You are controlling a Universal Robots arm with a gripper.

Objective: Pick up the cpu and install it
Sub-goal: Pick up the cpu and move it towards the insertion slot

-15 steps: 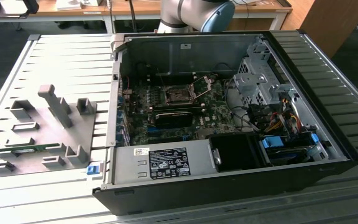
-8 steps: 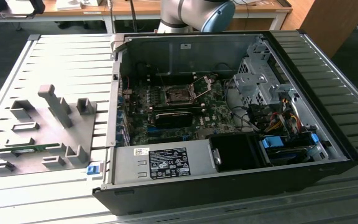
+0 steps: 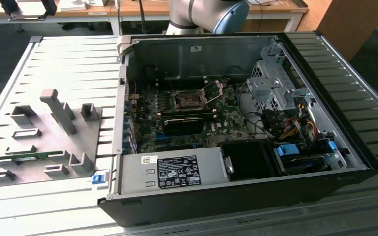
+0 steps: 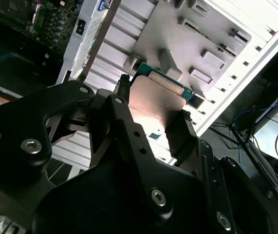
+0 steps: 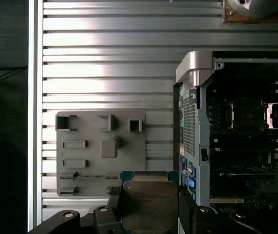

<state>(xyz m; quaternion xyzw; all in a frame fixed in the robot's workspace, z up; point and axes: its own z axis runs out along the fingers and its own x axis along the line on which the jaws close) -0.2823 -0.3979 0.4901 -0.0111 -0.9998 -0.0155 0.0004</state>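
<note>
One cpu (image 5: 150,204), silvery top with a green edge, is pinched at two opposite sides by the gripper (image 5: 150,208). The black fingers (image 5: 184,207) press flat against its edges in both wrist views. The chip is held top side toward the first wrist camera, lifted clear of the table (image 3: 71,64). It hangs over the tray (image 3: 57,142) corner that faces the case (image 3: 241,196). The grey tray lies on the slatted table at the exterior view's left of the case. It carries several raised blocks and pockets, and a green memory stick (image 3: 28,158) sits in one slot along its near side. The case lies open on its side with the motherboard exposed. The socket (image 3: 190,100) sits in the far half of the board with a dark centre, its metal frame tilted up just beside it. The power supply (image 3: 169,172) fills the near left corner of the case. Coloured cables bunch at the near right. The arm base (image 3: 208,14) stands beyond the far wall of the case.
</note>
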